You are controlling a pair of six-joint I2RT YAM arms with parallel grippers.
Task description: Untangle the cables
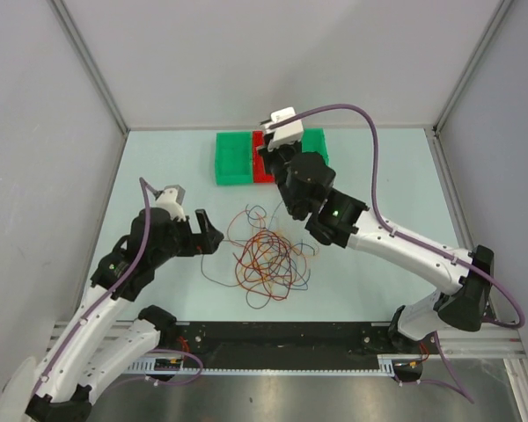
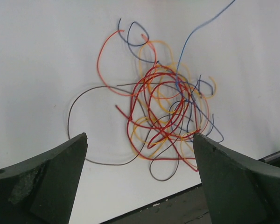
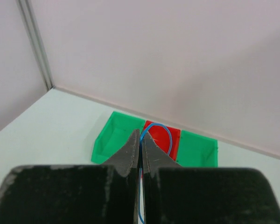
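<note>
The cables (image 1: 268, 255) lie in a loose tangle of red, orange, yellow, blue and brown loops in the middle of the table. In the left wrist view the tangle (image 2: 165, 112) lies just beyond the fingers, and one blue strand (image 2: 203, 25) runs off to the top right. My left gripper (image 1: 209, 236) is open and empty at the tangle's left edge, its jaws wide apart (image 2: 140, 136). My right gripper (image 3: 141, 136) is shut on a thin blue cable (image 3: 168, 135), whose loop hangs over the red bin (image 3: 173, 140). In the top view the right gripper (image 1: 271, 156) is above the bins.
Three bins stand in a row at the back of the table: a green one (image 1: 233, 160), a red one (image 1: 262, 167) and a green one (image 1: 317, 141), the last two partly hidden by the right arm. Grey walls enclose the table. A black rail (image 1: 273, 338) runs along the near edge.
</note>
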